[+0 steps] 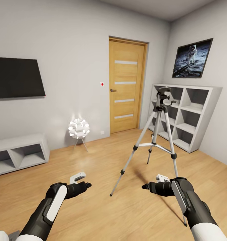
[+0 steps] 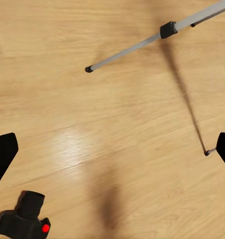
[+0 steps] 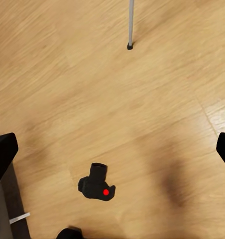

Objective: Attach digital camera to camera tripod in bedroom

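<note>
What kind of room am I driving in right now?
Probably a bedroom or living space in a home: light wooden floor, wooden door, wall-mounted TV and grey cube shelves. No bed in view. The camera tripod stands mid-room.

Both your arms are stretched out forward and low in the head view, black forearms with white panels, white upper sleeves at the bottom corners. Your left gripper (image 1: 82, 185) sits at lower left with its fingers aimed inward to the right, your right gripper (image 1: 150, 186) mirrors it at lower right, fingers aimed left. The two are well apart. In each wrist view you only get the black fingertips (image 2: 3, 154) poking in at the far edges (image 3: 2, 157), so the jaws are spread wide on both sides with nothing between them.
</note>
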